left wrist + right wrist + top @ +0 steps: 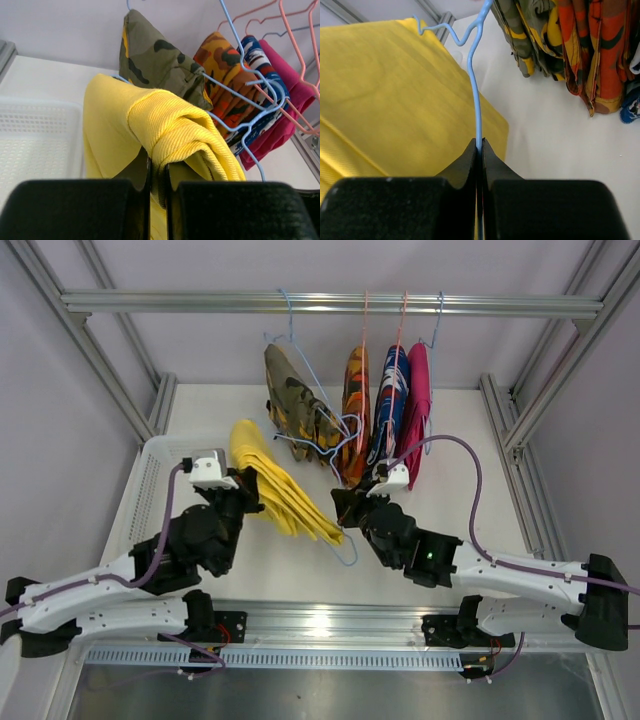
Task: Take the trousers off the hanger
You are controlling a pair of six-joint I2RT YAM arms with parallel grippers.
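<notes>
The plain yellow trousers [275, 485] are draped over a light blue hanger [347, 552] held low over the table, off the rail. My left gripper [250, 502] is shut on a bunched fold of the yellow trousers [170, 125], seen close in the left wrist view [157, 172]. My right gripper [341, 506] is shut on the hanger's thin blue wire [474, 85], with its jaws pressed together around it [480, 145]. The camouflage [295, 400], orange patterned [355, 410], blue-red-white [392, 400] and magenta [415, 410] trousers hang on hangers from the rail.
An aluminium rail [200, 302] spans the back of the frame. A white perforated basket [150, 465] sits at the left, beside the left arm. Frame posts stand along both sides. The hanging garments are just behind both grippers.
</notes>
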